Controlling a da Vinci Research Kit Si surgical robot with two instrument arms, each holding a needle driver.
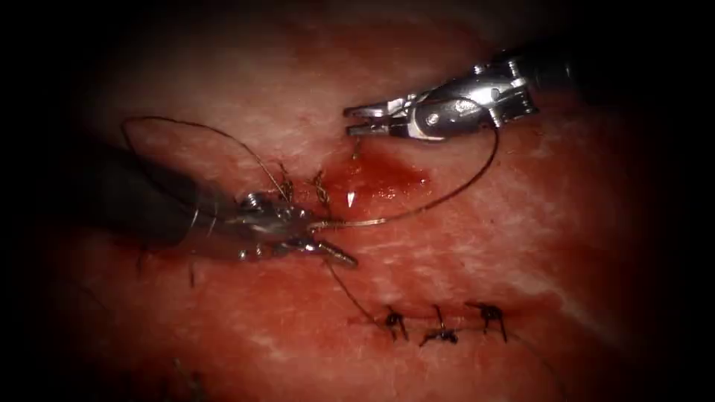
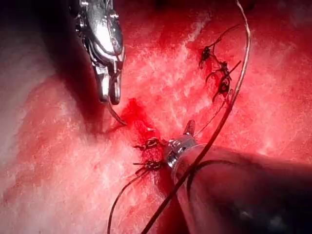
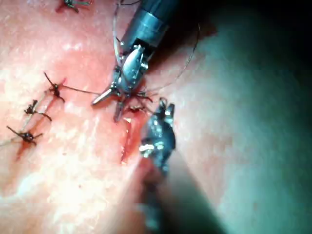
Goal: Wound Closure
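Jaws of my left tool (image 1: 324,242) stand spread and empty just left of the cut (image 1: 350,195), with thread (image 1: 417,210) looped round the shaft. My right tool (image 1: 357,121), above the cut, seems slightly open, clear of that thread. Two stitches (image 1: 320,190) close the cut's left end, and red fluid (image 1: 391,179) pools in the open remainder. The needle is at my right tool's jaws, its tip by the red fluid.

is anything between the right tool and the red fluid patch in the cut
the needle does: the right tool hangs just above the red fluid, with the needle reaching down from its jaws. the thread loops past to the right of that gap, and the left tool sits lower left of the fluid.
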